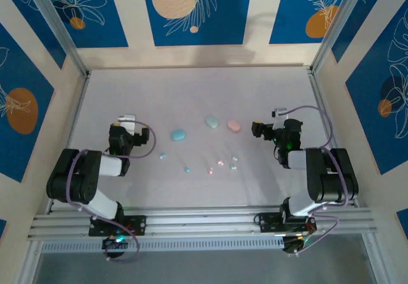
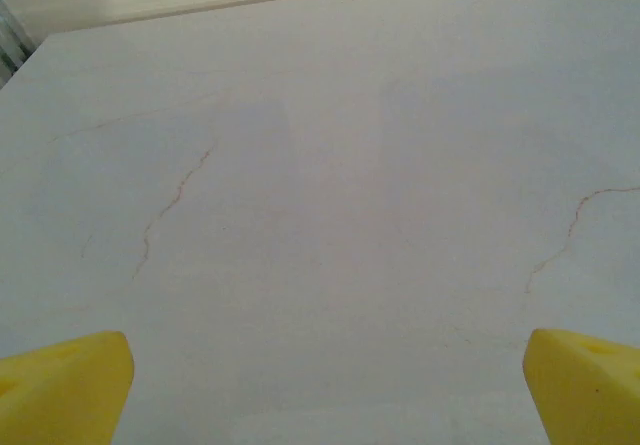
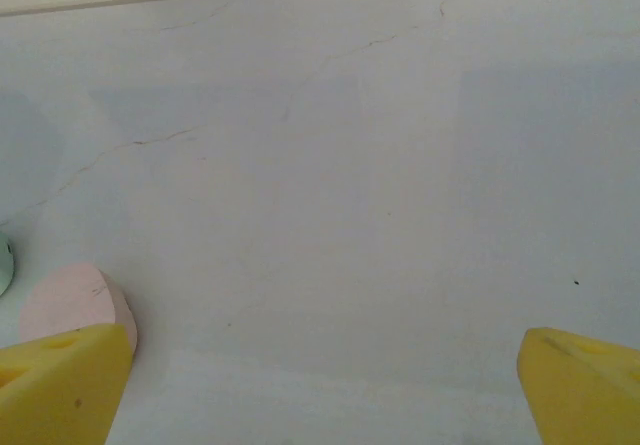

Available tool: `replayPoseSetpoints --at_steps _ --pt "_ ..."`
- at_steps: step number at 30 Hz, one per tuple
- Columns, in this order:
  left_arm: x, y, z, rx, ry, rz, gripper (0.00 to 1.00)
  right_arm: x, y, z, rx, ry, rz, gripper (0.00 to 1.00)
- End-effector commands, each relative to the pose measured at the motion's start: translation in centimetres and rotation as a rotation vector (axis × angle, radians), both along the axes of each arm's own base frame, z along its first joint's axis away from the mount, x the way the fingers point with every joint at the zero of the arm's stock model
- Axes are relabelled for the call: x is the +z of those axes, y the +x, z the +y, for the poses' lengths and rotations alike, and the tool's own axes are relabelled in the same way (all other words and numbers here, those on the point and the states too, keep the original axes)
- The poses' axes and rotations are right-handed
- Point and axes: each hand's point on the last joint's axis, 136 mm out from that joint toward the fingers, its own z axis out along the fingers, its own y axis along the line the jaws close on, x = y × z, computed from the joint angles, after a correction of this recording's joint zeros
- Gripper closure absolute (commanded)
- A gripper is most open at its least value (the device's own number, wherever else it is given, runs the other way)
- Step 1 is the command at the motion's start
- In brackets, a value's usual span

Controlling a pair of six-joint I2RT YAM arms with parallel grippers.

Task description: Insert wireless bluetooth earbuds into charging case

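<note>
- Noting the left gripper (image 1: 125,123) (image 2: 320,390) hanging low over the table (image 1: 191,92), its yellow fingers (image 2: 62,385) spread wide and gripping nothing.
- The right gripper (image 1: 260,129) (image 3: 320,390) is sitting just as wide, with bare table between its fingers (image 3: 585,385).
- Six earbuds (image 1: 210,170) are lying loose between the two grippers, nearer the fingertips than the arm bases. The pale blue pair (image 1: 162,156) is closest to the left gripper. The pink pair is in the middle, and the mint-white pair (image 1: 234,158) is towards the right gripper.
- Three cases are resting in a row just beyond the earbuds: blue case (image 1: 178,134), mint case (image 1: 211,122), pink case (image 1: 234,126) (image 3: 75,305).
- In the right wrist view, the pink case is showing just beside that gripper's left finger, but contact is unclear.
- The surface is reading pale lilac-white, matte, with thin brown hairline veins (image 2: 170,205).
- Cream walls carrying blue panels (image 1: 191,9) with white leaf outlines and orange discs are enclosing the table, with metal posts (image 1: 57,25) at the far corners.
</note>
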Motion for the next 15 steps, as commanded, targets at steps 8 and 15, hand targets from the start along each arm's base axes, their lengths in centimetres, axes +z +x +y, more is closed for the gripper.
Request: replayPoseSetpoints --at_steps 8,15 --pt "1.15 0.82 -0.2 -0.001 0.009 -0.041 0.0 1.03 0.95 0.12 0.006 -0.007 -0.036 0.01" --pt "1.12 0.91 -0.3 -0.007 0.004 -0.036 0.0 1.05 0.96 -0.05 0.008 0.009 -0.032 0.01"
